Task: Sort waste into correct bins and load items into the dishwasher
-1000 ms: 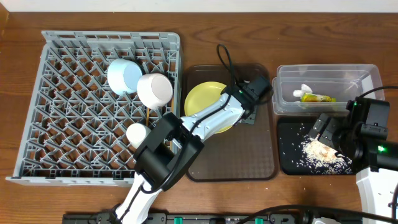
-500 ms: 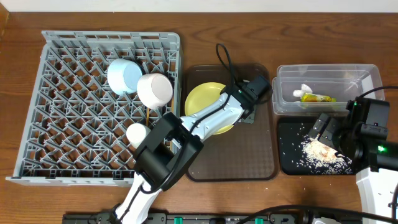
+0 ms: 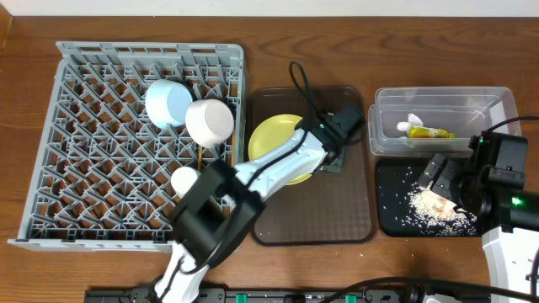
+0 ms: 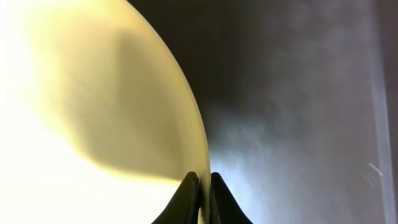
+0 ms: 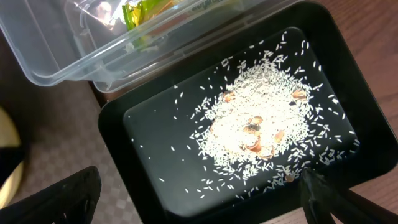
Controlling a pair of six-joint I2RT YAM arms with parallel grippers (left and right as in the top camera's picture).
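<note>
Yellow plate lies in the far left part of the brown serving tray. Its near right part is hidden under the left arm, which crosses it from the near edge of the scene. In the left wrist view the plate is glare-washed and cut off at the frame, and the left end effector is clenched on its right rim, one finger either side. Nearest on the right, the right end effector hangs released, fingers wide apart, over the black tray. That tray holds a heap of rice-like crumbs with brownish bits, and stray grains lie scattered across its floor. The brown tray's near and right parts are bare. On the left, the grey dish rack runs nearly from the near to the far side of the worktop. It holds the small white cup nearest, then the white bowl and the light blue bowl touching it. Between cup and white bowl a thin wood-coloured line may be the chopsticks, too slight to be sure. Most of the rack's pegs stand free. Farthest right, the clear tub touches the black tray's far edge and holds the yellow-green wrapper and a white scrap.
</note>
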